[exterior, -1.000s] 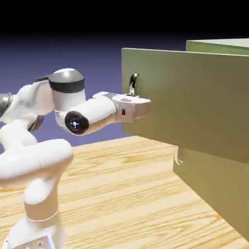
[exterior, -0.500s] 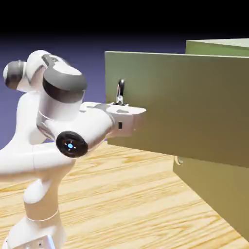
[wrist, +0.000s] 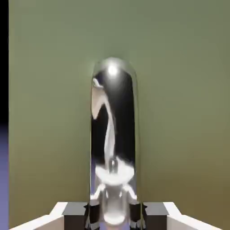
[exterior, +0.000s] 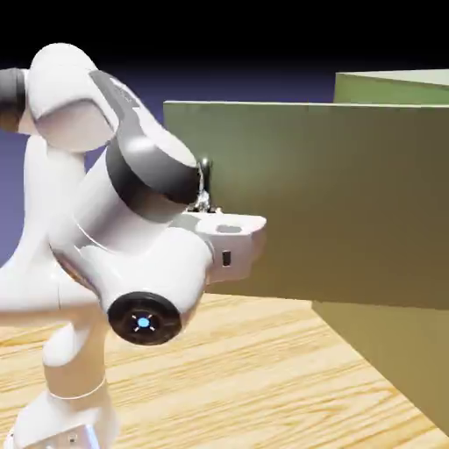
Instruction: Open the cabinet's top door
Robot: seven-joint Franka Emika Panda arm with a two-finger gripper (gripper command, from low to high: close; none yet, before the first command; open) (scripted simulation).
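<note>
The top door [exterior: 316,202] stands pulled well out from the cabinet [exterior: 395,86], over the wooden bench [exterior: 254,368]. Its silver loop handle [wrist: 113,134] rises upright near the door's outer edge. The end effector [wrist: 114,214] pinches this handle low down, fingers [wrist: 75,211] apparently pressed against either side.

Lower part of the handle [exterior: 203,180] behind the arm [exterior: 140,228], cabinet [exterior: 386,333] cut off by the right edge
</note>
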